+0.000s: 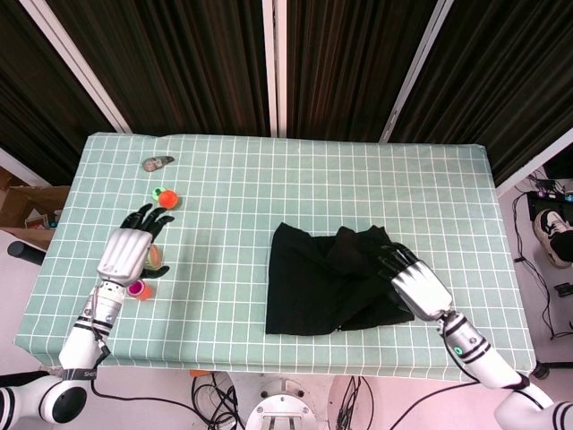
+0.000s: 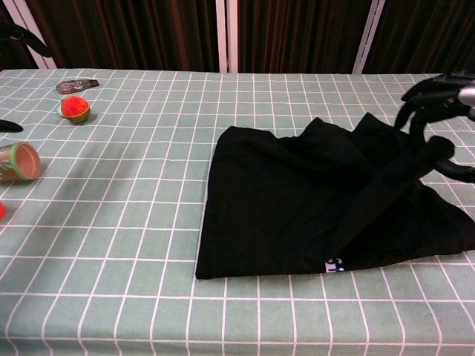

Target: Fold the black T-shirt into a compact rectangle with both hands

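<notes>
Shirt [image 1: 327,287] half-folded, rumpled, mid-counter [image 1: 286,179]. Right hand [image 1: 419,285] at shirt's right edge, fingers spread, gripping a fold; likely placed for next fold. Left hand [image 1: 125,251] well left of shirt, open, empty, idle.

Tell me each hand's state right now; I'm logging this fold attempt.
Left hand: open, fingers spread, holding nothing.
Right hand: gripping a fold of the black T-shirt.
</notes>
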